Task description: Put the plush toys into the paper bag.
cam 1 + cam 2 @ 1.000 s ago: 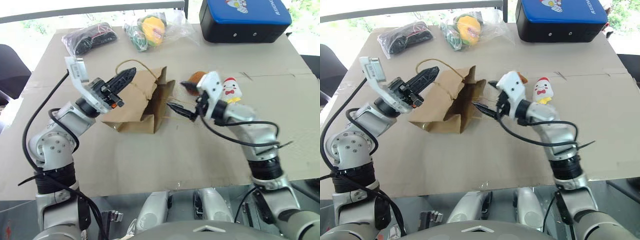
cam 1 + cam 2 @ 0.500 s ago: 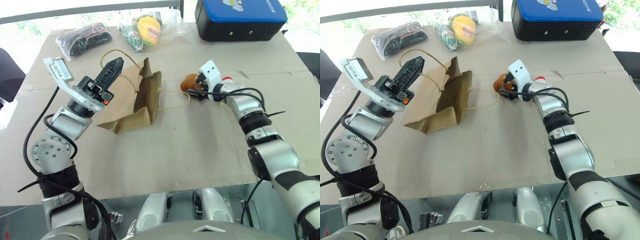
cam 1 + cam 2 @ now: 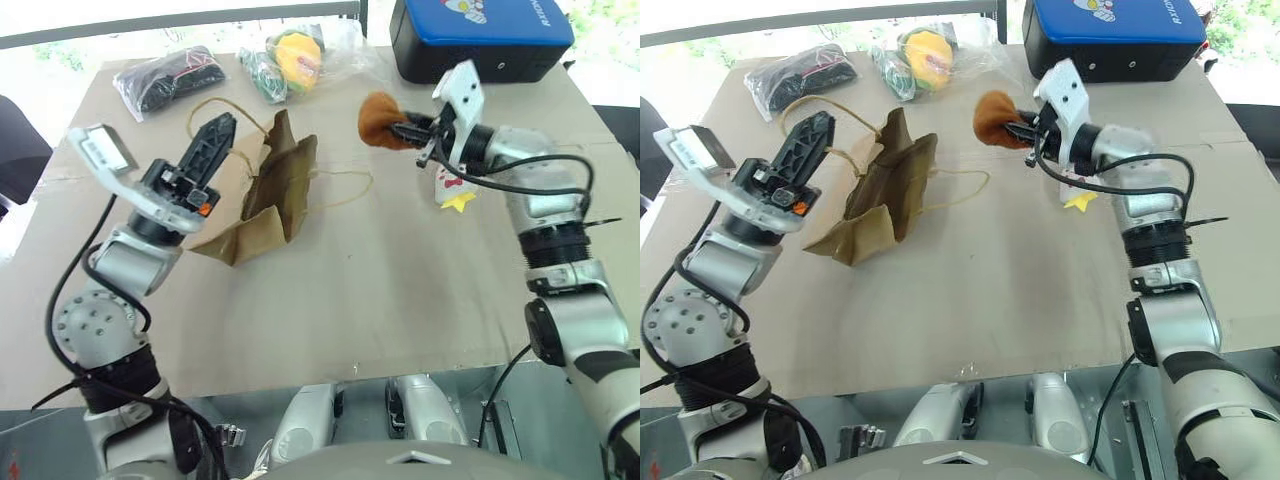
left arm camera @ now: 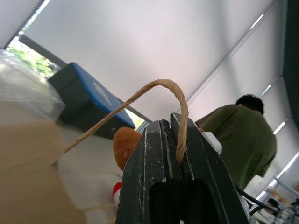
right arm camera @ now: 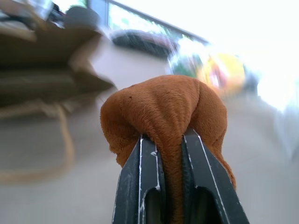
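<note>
At right, above the tabletop (image 3: 400, 290): right tool (image 3: 405, 131) clamped tight on orange-brown plush toy (image 3: 379, 119), pinching a fold of its fabric between both fingers (image 5: 142, 186); toy held clear of the surface, right of the bag. Just under and right of that arm, white plush toy (image 3: 452, 186) with yellow feet, lying on the tabletop, partly hidden by the arm.

At left: left tool (image 3: 214, 133) closed on one twisted handle (image 4: 163, 85) of the paper bag (image 3: 268, 190), handle loop pinched between the fingertips and raised. Bag slumped and creased, mouth facing right toward the held toy, second handle (image 3: 345, 190) lying loose on the tabletop to the right of the bag.

At far edge: black bundle in clear plastic (image 3: 172, 76) far left, yellow-green things in clear wrap (image 3: 290, 60) beside it, blue-topped black case (image 3: 480, 35) far right.

In the left wrist view, beyond the fingers: person in a green shirt (image 4: 238, 140), back turned.
</note>
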You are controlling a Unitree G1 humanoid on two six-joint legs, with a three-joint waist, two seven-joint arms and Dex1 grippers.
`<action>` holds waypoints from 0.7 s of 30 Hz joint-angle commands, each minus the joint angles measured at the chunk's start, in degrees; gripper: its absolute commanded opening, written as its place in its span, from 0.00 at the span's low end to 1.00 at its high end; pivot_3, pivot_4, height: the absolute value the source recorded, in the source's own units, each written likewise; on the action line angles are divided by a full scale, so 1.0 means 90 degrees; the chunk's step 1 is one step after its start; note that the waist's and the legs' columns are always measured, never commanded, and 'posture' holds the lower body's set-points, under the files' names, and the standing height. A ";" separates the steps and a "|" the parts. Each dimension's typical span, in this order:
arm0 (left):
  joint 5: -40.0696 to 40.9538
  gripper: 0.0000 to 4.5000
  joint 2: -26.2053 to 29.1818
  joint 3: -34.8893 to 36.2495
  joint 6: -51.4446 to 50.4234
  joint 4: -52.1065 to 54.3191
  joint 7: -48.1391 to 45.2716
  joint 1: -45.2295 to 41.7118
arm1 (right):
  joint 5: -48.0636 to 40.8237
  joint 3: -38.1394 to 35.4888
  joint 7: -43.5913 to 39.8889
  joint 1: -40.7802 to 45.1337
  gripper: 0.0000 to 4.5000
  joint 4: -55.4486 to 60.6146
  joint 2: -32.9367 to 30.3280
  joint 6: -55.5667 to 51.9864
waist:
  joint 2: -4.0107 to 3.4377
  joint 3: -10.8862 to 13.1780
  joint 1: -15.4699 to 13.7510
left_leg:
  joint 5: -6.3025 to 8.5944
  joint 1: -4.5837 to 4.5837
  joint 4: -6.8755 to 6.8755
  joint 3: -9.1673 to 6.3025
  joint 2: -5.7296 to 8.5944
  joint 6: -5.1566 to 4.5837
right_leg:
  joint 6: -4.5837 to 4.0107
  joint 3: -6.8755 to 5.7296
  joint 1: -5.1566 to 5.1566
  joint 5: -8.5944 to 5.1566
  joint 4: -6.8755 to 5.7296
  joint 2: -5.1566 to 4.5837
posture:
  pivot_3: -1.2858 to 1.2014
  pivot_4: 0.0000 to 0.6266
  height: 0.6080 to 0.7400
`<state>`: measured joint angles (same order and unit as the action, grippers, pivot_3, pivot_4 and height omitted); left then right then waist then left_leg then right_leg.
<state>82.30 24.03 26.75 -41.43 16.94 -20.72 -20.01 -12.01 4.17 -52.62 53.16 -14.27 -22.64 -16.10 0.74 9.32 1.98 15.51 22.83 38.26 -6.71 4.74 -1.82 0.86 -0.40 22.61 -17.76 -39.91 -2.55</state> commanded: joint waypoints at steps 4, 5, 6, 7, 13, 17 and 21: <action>0.0226 0.00 -0.0105 -0.0320 0.0092 0.0003 -0.0105 -0.0583 | -0.0359 0.0083 -0.0234 0.0031 0.01 0.1620 -0.0414 -0.0991 | 0.0001 -0.0001 -0.0008 | 0.0000 0.0000 0.0004 0.0002 0.0000 0.0000 | 0.0000 0.0002 -0.0001 0.0000 0.0000 0.0000 | 0.52 0.24 1.00; 0.0231 0.00 -0.0095 -0.0336 0.0079 -0.0051 -0.0144 -0.0628 | -0.0320 0.0214 -0.0289 0.0033 0.01 0.1719 -0.0445 -0.1069 | 0.0001 0.0000 0.0001 | 0.0000 0.0000 0.0003 0.0002 0.0000 0.0000 | 0.0000 0.0001 -0.0001 0.0000 0.0000 0.0000 | 0.52 0.24 1.00; 0.0241 0.00 -0.0086 -0.0350 0.0060 -0.0084 -0.0179 -0.0653 | -0.0264 0.0383 -0.0368 0.0014 0.01 0.1805 -0.0472 -0.1133 | 0.0001 -0.0001 0.0008 | 0.0000 0.0000 0.0002 0.0002 0.0000 0.0000 | 0.0000 0.0002 0.0000 0.0000 0.0001 0.0000 | 0.52 0.24 1.00; 0.0240 0.00 -0.0087 -0.0370 0.0046 -0.0102 -0.0202 -0.0669 | -0.0191 0.0603 -0.0480 -0.0029 0.01 0.1891 -0.0501 -0.1167 | 0.0001 -0.0001 0.0024 | 0.0000 -0.0002 0.0002 0.0002 0.0000 0.0000 | 0.0000 0.0002 0.0000 0.0000 0.0000 0.0000 | 0.52 0.24 1.00; 0.0000 0.00 -0.0173 -0.0621 0.0064 -0.0070 -0.0416 -0.0446 | 0.0081 0.1676 -0.1210 0.0093 0.01 0.1731 -0.0442 -0.1090 | 0.0001 -0.0001 0.0018 | 0.0000 -0.0001 0.0002 0.0002 0.0000 0.0000 | 0.0000 0.0002 0.0001 0.0000 0.0002 0.0000 | 0.52 0.24 1.00; -0.0132 0.00 -0.0285 -0.0624 0.0183 0.0144 -0.0451 0.0023 | 0.0555 0.2258 -0.1665 0.0377 0.01 0.1120 -0.0377 -0.0361 | 0.0001 -0.0001 0.0007 | 0.0000 -0.0001 0.0004 0.0001 0.0000 0.0000 | 0.0000 0.0002 0.0000 0.0000 0.0003 0.0000 | 0.52 0.24 1.00; -0.0161 0.00 -0.0384 -0.0632 0.0304 0.0407 -0.0378 0.0327 | 0.0645 0.2505 -0.1930 0.0611 0.01 0.0712 0.0061 -0.0035 | 0.0002 0.0000 0.0023 | 0.0000 -0.0001 0.0005 0.0000 0.0000 0.0000 | 0.0000 0.0000 0.0001 0.0000 0.0001 0.0000 | 0.52 0.24 1.00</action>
<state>80.74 20.65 20.46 -40.14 16.96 -23.94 -17.05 -6.12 26.56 -69.06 56.63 -8.09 -23.36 -18.17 0.76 9.32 2.18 15.51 22.82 38.30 -6.72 4.74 -1.81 0.86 -0.39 22.62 -17.76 -39.90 -2.55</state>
